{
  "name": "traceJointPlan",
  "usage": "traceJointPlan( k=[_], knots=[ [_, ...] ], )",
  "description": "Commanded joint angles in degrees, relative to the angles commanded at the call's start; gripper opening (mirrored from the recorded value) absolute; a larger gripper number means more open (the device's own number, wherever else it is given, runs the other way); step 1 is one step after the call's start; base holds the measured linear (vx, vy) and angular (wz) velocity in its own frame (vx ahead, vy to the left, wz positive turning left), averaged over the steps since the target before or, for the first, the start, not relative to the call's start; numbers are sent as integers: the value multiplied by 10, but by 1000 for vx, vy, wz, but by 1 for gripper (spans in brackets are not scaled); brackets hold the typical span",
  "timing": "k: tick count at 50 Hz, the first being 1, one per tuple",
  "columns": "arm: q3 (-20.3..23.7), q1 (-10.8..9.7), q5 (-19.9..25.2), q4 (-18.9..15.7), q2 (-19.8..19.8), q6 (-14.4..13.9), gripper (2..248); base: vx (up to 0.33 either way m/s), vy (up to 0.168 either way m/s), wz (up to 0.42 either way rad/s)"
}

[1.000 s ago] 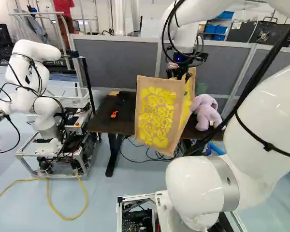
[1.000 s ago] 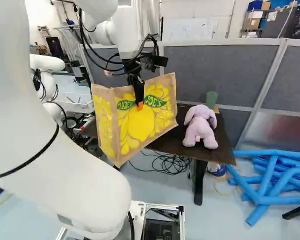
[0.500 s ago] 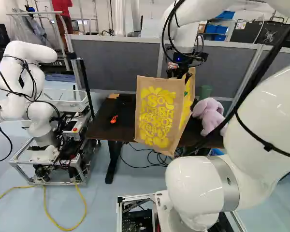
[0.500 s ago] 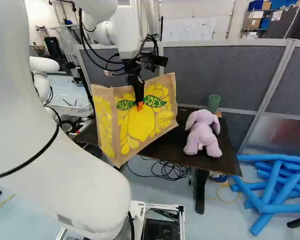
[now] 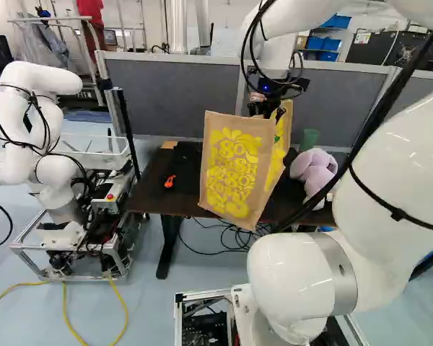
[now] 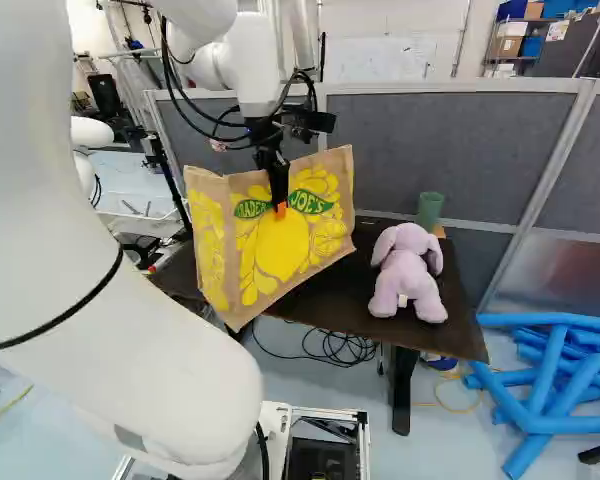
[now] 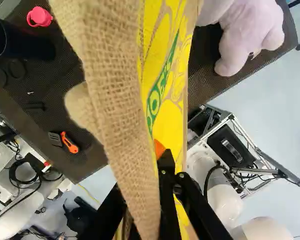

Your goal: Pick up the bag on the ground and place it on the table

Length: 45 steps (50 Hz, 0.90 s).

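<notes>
The bag (image 5: 234,173) hung slightly tilted from the gripper (image 6: 280,205), whose fingers pinched its wall between them — one orange pad (image 6: 281,212) showed against the yellow print. In both base views it overlapped the table (image 6: 345,295); contact between the two could not be determined. On the tabletop, a lilac plush toy (image 6: 408,275) rested near a green cup (image 6: 430,208), and an orange tool (image 5: 169,182) lay on the bag's other side — another robot (image 5: 54,176) stood beside the table.

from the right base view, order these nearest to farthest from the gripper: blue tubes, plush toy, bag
1. bag: held in the gripper
2. plush toy: on the table, right of the bag
3. blue tubes: on the floor, at the view's far right
</notes>
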Motion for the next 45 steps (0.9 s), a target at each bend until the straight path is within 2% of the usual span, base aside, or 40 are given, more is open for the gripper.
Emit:
traceJointPlan(
  k=[23,45],
  knots=[
    [-5,0,0,0,-6,0,21,0,0,0],
    [-46,-4,7,0,-48,0,21,0,0,0]
  ],
)
